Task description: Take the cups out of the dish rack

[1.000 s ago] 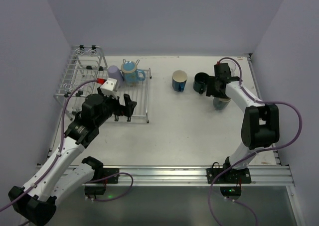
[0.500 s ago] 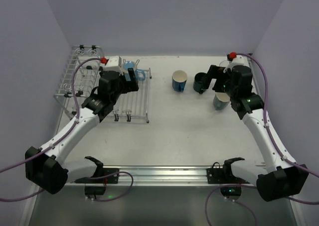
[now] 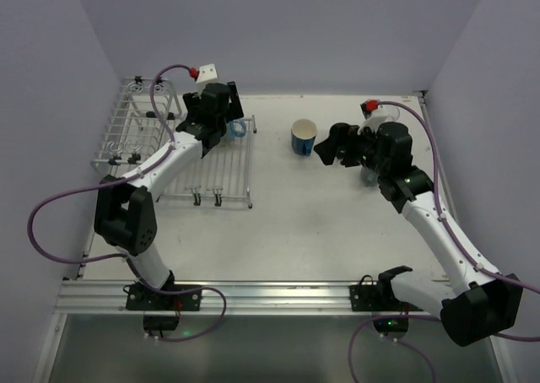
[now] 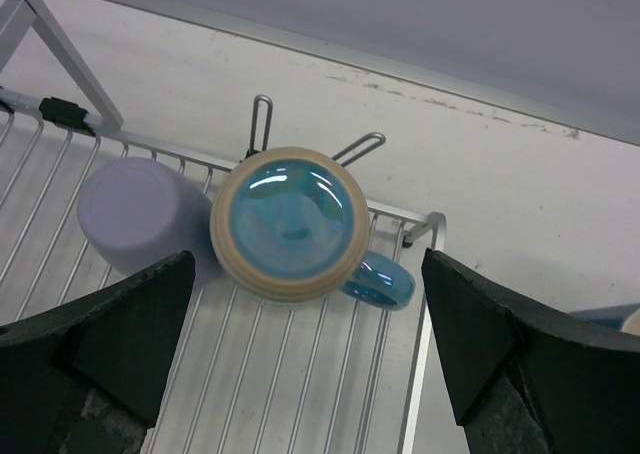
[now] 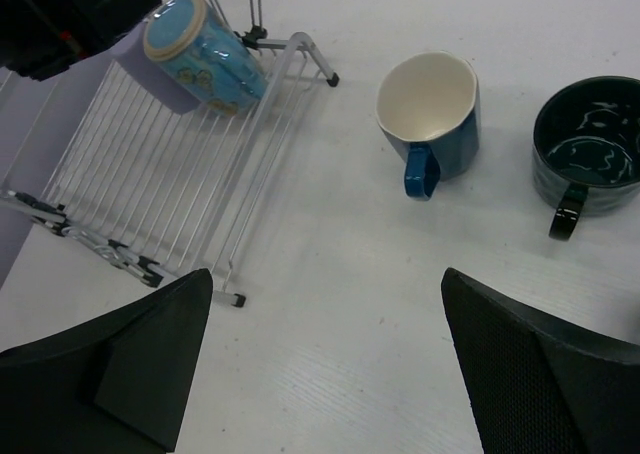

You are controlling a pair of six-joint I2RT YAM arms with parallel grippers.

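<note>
The white worktop (image 3: pixel 321 214) is the biggest thing here. On its left side stands the silver wire dish rack (image 3: pixel 224 176), with its taller basket part at the far left.

The left end effector (image 4: pixel 307 274) hangs over the far end of the flat part of the rack. Its two dark fingers are spread wide apart. They hold nothing and touch nothing. The right end effector (image 5: pixel 327 274) is up over the right side of the worktop. It is also spread wide and holds nothing.

A light blue mug (image 4: pixel 290 224) sits upside down on the rack wires. In the left wrist view it is right under the left end effector, in the gap between the fingers. A lavender cup (image 4: pixel 135 214) is upside down too, just beside the mug on its left.

Several cups stand on the worktop, off the rack. The blue cup (image 5: pixel 432 104) is cream inside. The dark teal mug (image 5: pixel 585 154) is near it on the right. Both are ahead of the right end effector, not between its fingers.
</note>
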